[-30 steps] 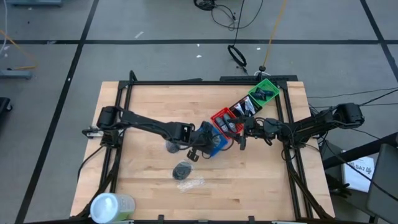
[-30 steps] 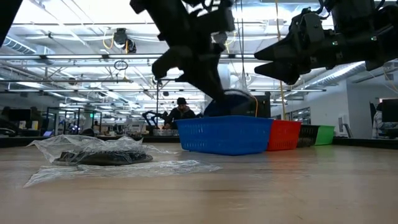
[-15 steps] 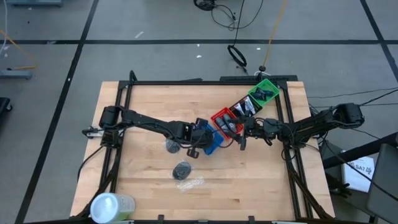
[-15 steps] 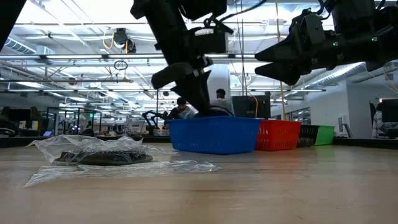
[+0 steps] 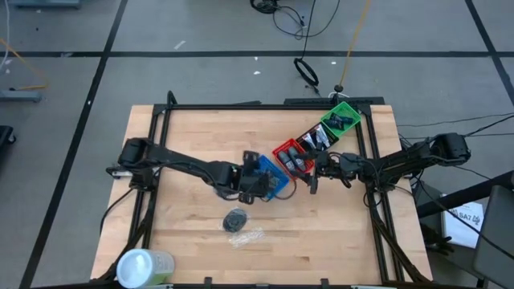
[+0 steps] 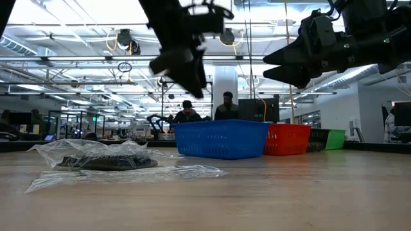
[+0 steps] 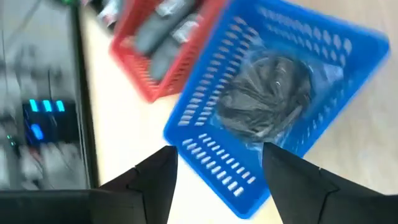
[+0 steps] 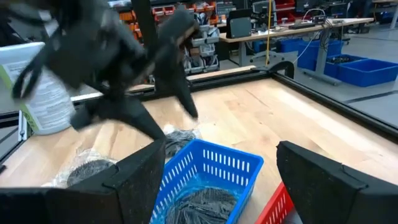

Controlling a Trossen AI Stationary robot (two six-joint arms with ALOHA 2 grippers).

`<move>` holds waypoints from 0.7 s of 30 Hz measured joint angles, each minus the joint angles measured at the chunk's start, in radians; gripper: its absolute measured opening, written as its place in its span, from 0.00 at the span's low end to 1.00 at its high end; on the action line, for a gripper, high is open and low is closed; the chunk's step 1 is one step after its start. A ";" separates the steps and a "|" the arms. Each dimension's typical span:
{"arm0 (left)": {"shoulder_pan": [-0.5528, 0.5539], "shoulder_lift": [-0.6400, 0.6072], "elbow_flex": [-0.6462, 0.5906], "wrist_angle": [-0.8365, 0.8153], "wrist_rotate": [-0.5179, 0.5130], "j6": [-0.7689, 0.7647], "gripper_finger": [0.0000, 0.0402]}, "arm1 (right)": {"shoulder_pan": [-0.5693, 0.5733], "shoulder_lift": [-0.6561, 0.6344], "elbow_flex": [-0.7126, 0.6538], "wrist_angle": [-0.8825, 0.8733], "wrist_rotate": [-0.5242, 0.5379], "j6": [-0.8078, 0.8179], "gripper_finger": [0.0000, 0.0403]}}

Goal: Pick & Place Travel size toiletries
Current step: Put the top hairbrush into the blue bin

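A dark round disc [image 7: 267,93] in clear wrap lies inside the blue basket [image 7: 205,155], first in a row with the red basket [image 5: 293,156] and green basket [image 5: 339,119], which hold more toiletries. My left gripper [image 7: 217,168] hovers open just above the blue basket's near-left side [image 5: 257,186], with nothing between its fingers. Another dark disc [image 5: 235,218] rests flat on the table, on crumpled plastic. My right gripper [image 5: 312,178] waits open and level, to the right of the blue basket.
A clear crumpled wrapper [image 5: 245,236] lies near the loose disc. A large white-topped green container [image 5: 143,267] stands at the near left corner. Bare wood lies left and near of the baskets. People show in the room beyond the table [image 6: 186,112].
My left gripper has opened and let go of the dark disc, which now lies in the blue basket. It has risen a little and shifted slightly above the basket, tipping as it went. The basket has slid a little.
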 joint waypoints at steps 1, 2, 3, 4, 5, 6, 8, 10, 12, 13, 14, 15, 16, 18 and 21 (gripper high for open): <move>-0.001 -0.016 0.000 -0.009 -0.006 -0.076 0.58 | 0.000 0.000 0.000 -0.003 0.000 0.000 0.73; 0.000 -0.035 0.000 -0.024 -0.006 -0.160 0.58 | 0.000 0.000 0.001 -0.006 0.000 0.000 0.73; 0.000 -0.056 0.001 -0.063 0.000 -0.252 0.58 | 0.000 0.000 0.000 -0.008 0.000 0.000 0.73; 0.000 -0.076 0.001 -0.108 0.013 -0.336 0.58 | 0.000 0.000 0.000 -0.008 0.000 0.000 0.73; 0.000 -0.094 0.001 -0.162 0.026 -0.423 0.58 | 0.000 0.000 0.000 -0.010 0.000 0.000 0.73; 0.001 -0.111 0.002 -0.226 0.039 -0.514 0.57 | 0.000 0.000 0.000 -0.011 0.000 0.000 0.73; -0.003 -0.135 0.001 -0.346 0.067 -0.679 0.56 | 0.000 0.000 0.000 -0.009 0.000 0.000 0.73; -0.014 -0.158 -0.017 -0.436 0.089 -0.819 0.55 | 0.000 0.000 0.000 -0.010 0.000 0.000 0.73; -0.027 -0.166 -0.057 -0.467 0.097 -0.924 0.53 | 0.000 0.000 0.000 -0.010 0.000 0.000 0.73; -0.031 -0.166 -0.082 -0.469 0.110 -0.966 0.52 | 0.000 0.000 0.000 -0.011 0.000 0.000 0.73; -0.034 -0.167 -0.108 -0.468 0.141 -1.005 0.51 | 0.000 0.000 0.000 -0.010 0.000 0.000 0.73; -0.035 -0.167 -0.135 -0.454 0.179 -1.038 0.50 | 0.000 0.000 0.000 -0.008 0.000 0.000 0.73; -0.035 -0.168 -0.166 -0.432 0.208 -1.060 0.49 | 0.000 0.000 0.000 -0.006 0.000 0.000 0.73; -0.034 -0.171 -0.230 -0.377 0.241 -1.087 0.47 | 0.000 0.000 0.000 -0.006 0.000 0.000 0.73; -0.029 -0.168 -0.296 -0.324 0.271 -1.134 0.45 | 0.000 0.000 0.000 -0.003 0.000 0.003 0.73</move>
